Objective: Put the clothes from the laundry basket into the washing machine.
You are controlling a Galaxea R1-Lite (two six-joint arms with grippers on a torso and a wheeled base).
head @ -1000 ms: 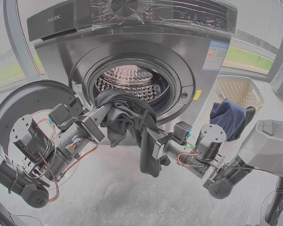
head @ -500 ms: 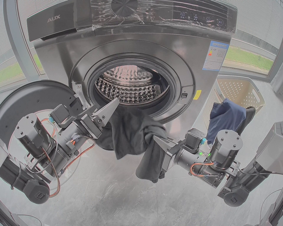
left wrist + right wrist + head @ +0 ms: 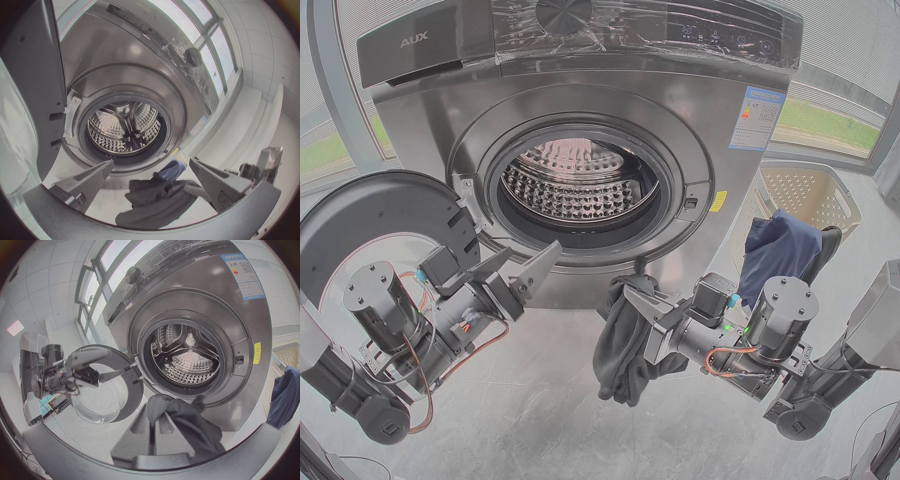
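right gripper (image 3: 634,295) is clamped on a dark garment (image 3: 622,356) that hangs down before the washing machine (image 3: 706,125). left gripper (image 3: 532,251) is spread wide, also near its front.

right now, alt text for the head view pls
The right gripper holds a dark grey garment hanging in front of the open washing machine. The left gripper is open and empty; a blue garment drapes over the laundry basket.

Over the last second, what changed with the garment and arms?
The left gripper let go of the dark garment and drew back, fingers open. The garment slipped off the drum opening and now hangs from the right gripper alone, which pulled back. Washing machine, open door, basket and blue garment stayed put.
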